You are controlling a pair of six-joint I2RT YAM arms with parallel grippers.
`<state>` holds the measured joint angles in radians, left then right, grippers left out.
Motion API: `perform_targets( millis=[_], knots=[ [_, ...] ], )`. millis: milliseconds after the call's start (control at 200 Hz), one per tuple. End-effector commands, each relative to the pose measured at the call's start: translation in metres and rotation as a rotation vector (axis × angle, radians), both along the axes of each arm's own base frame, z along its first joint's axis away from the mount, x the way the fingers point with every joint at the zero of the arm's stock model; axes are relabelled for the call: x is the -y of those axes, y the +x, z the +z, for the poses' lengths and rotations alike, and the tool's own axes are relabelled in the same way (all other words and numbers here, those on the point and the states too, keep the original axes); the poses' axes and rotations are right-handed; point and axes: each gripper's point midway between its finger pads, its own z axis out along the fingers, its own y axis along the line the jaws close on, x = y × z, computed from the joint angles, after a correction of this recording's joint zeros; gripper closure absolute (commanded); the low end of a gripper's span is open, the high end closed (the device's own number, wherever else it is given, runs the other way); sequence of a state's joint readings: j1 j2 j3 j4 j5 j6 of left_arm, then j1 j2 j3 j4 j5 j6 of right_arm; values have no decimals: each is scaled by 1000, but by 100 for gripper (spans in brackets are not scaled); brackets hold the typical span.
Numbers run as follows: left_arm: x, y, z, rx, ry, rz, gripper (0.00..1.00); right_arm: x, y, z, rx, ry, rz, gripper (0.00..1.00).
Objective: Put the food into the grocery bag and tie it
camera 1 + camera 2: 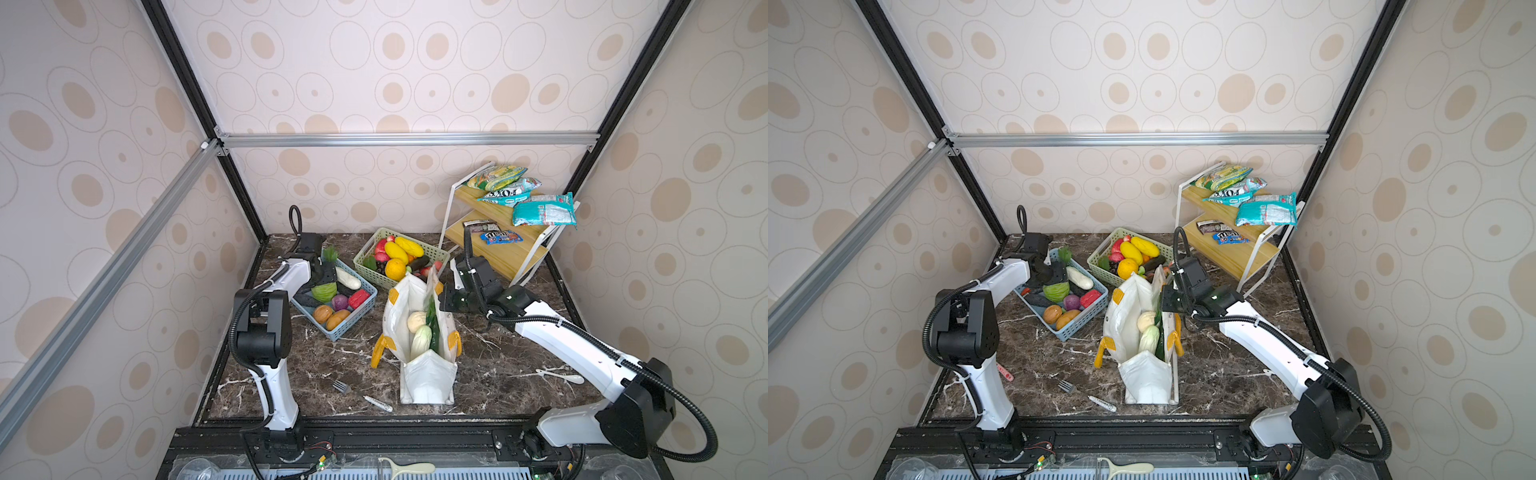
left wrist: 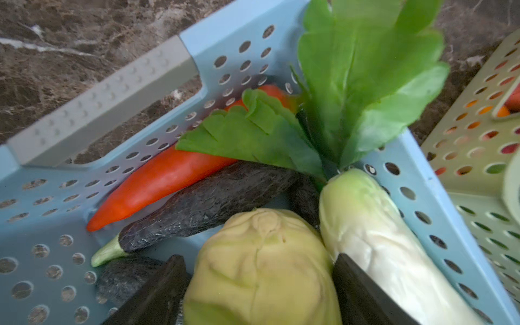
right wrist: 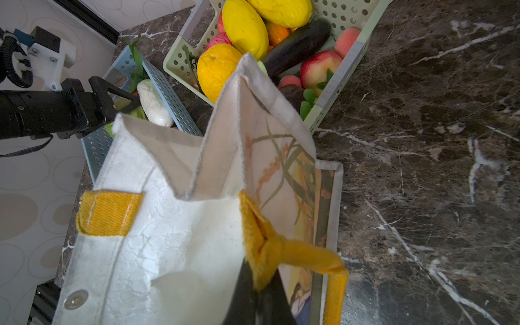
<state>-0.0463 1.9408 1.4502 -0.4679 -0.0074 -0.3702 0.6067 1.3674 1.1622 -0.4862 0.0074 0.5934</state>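
Marble table (image 1: 519,357) lies open between grocery bag (image 1: 430,376) and blue basket (image 1: 357,316).

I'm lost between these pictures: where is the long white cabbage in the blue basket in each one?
Top view: long white cabbage, left of centre.
Top view: same place.
Left wrist: beside the green leaf.
Right wrist: beyond the grocery bag rim.
Shared landmark: the blue basket holding it.

Marble table (image 1: 498,365) carried blue basket (image 1: 356,316), green basket (image 1: 365,250), bag (image 1: 428,378), rack (image 1: 511,253), fork (image 1: 341,387), pen (image 1: 378,403), spoon (image 1: 561,376).
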Motion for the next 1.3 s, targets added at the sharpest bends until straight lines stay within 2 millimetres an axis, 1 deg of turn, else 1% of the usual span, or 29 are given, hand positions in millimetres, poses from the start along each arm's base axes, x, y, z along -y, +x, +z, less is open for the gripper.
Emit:
perform_targets(
  millis=[0, 50, 100, 165, 255, 365, 435, 580, 715, 800, 885, 945, 1020, 1215, 1295],
  knots=[
    [-5, -22, -13, -70, 36, 3, 18, 2, -3, 6, 26, -2, -2, 100],
    [-4, -24, -15, -71, 34, 9, 21, 2, -3, 6, 28, -3, 1, 100],
    [-5, -25, -12, -67, 38, 16, 24, 2, -2, 7, 30, -2, -1, 100],
    [-7, -22, 1, -35, 39, 25, 28, 2, -3, 7, 28, -3, 1, 100],
    [-6, -16, 25, 22, 33, 31, 33, 2, -3, 8, 29, -2, 1, 100],
    [-3, -13, 52, 80, 12, 27, 34, 3, -4, 9, 32, -4, -1, 100],
    [-1, -14, 64, 105, 1, 19, 34, 4, -4, 8, 32, -3, -5, 100],
    [3, -21, 76, 118, -21, -2, 34, 4, -4, 8, 32, -1, -4, 100],
    [21, -33, 88, 146, -105, -55, 34, 4, -3, 9, 37, -4, -3, 100],
    [32, -45, 92, 162, -154, -82, 34, 4, -1, 9, 44, -5, -8, 100],
    [36, -54, 95, 167, -162, -95, 34, 3, 0, 9, 45, -3, -8, 100],
    [38, -60, 91, 152, -162, -105, 34, 2, 0, 8, 43, -1, -6, 100],
    [46, -67, 86, 134, -189, -130, 35, 0, 1, 8, 38, 5, -3, 100],
    [68, -82, 84, 125, -218, -188, 34, -1, 1, 7, 34, 5, 0, 100],
    [72, -87, 81, 114, -217, -201, 33, -2, 2, 8, 35, 6, 0, 100]
  ],
)
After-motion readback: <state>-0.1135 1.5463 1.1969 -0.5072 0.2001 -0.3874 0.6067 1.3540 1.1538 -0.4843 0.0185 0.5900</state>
